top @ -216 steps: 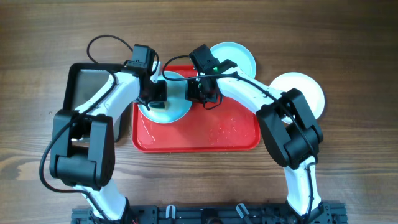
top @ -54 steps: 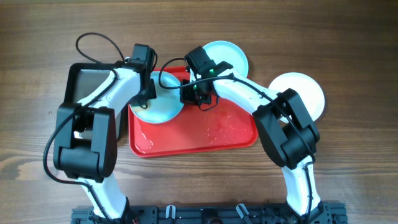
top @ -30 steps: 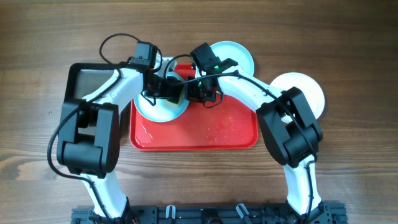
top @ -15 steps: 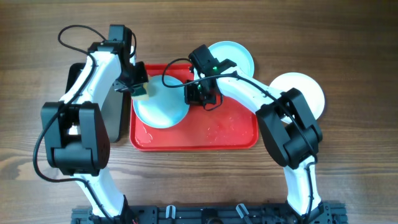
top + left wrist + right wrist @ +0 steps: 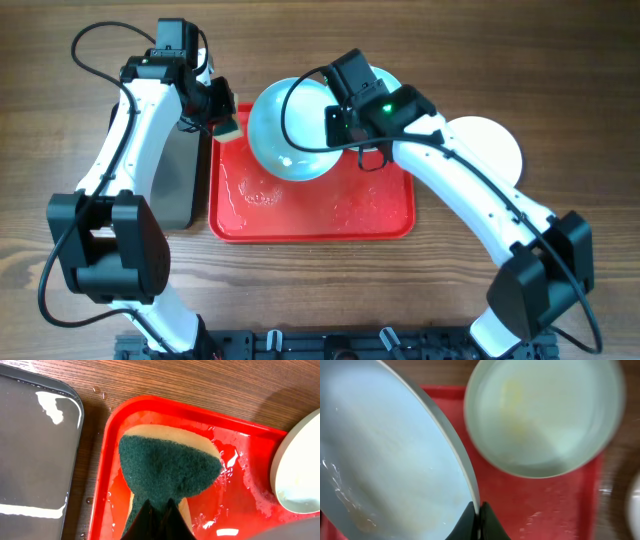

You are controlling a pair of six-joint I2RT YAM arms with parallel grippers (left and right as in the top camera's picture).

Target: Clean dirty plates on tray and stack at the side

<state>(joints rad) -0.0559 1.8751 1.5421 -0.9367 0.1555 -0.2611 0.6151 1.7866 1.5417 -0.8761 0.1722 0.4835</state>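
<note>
**Left gripper** (image 5: 159,509)
- Jaws are pinched tight on a sponge (image 5: 167,465). Its green scouring face is turned up at the wrist camera, with yellow foam showing around the edge.
- The sponge fans out ahead of the fingertips.
- Directly below it is a corner of the red tray (image 5: 112,445), whose floor is wet and beaded.
- I cannot tell whether the sponge touches the tray floor.
- Off to this gripper's left is the dark metal tray (image 5: 35,450), with streaks of water on it.
- Off to its right, a pale plate rim cuts into the wrist view.

**Right gripper** (image 5: 477,512)
- Jaws are clamped on the rim of the held turquoise plate (image 5: 385,460).
- The plate extends from the fingertips toward the gripper's left. It is tilted, its face wet and smeared.
- From overhead it sits over the far-left part of the tray, between the two grippers. Its left edge is just beside the sponge, with a narrow gap between them.
- I cannot tell whether its far edge touches the tray.

**Other plates**
- Ahead of the right gripper, slightly to its right, is the second turquoise plate (image 5: 545,415). It lies flat across the tray's far rim, partly on the table (image 5: 560,60), and has a yellowish smear in its well.
- Well off to the right gripper's right is the cream-white plate (image 5: 490,145). It sits on bare wood outside the tray.
</note>
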